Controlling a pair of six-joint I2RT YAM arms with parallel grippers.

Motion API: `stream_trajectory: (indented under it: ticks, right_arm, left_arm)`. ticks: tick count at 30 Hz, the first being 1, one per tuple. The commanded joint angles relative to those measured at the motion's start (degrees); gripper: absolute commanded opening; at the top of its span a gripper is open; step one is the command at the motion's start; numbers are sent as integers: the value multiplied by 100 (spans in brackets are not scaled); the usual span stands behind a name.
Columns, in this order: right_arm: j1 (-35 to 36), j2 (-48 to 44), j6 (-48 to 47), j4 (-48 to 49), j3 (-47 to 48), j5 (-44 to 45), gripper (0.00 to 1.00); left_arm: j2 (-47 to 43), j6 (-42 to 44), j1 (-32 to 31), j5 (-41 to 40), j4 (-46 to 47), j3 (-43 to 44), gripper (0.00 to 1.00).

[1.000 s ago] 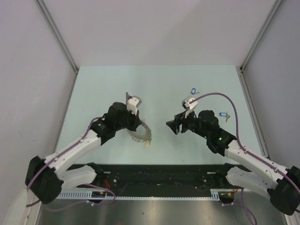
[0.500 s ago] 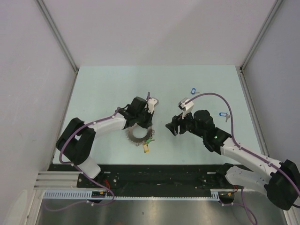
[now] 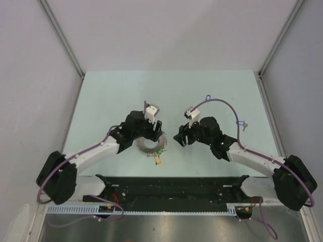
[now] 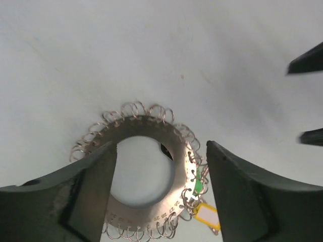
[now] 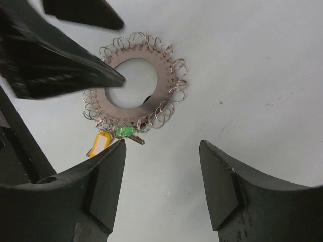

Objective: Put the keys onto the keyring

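Bright, even overhead light washes the pale desk (image 3: 111,91), shadows faint. In the wrist views, the left gripper (image 4: 160,151) and right gripper (image 5: 161,145) loom dark and soft-edged from 6 o'clock; the keyring (image 5: 162,88) reads sharp.

From above, the left gripper (image 3: 150,135) covers the far part of the keyring (image 3: 150,148), and the right-hand key with a blue tag shows its grey metal. In the left wrist view the ring's near rim and the yellow tag (image 4: 208,215) lie just inside the bottom edge, the left jaws hide part of its left flank, and the right gripper (image 4: 303,99) shows only as two dark tips at the right edge. The stamped numbers are too small to read.
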Motion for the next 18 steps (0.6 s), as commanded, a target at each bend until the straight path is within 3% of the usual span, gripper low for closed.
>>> stream_trajectory:
  ticks: [1,5,10,18]
  right_arm:
    - [-1,456,-21,280,276,-193,63]
    - [-10,957,-21,209,575,-298,58]
    - [104,1694,84,-116,1102,-466,46]
    - [429,2074,769,-230,1199,-536,40]
  left_arm:
    - [-1115,-388,-15,-781,628,-501,82]
    - [-1941,-617,-14,-1211,761,-976,93]
    - [-2303,-670,-15,-1440,936,-1416,95]
    - [-2277,-573,-14,-1247,1183,-1618,95]
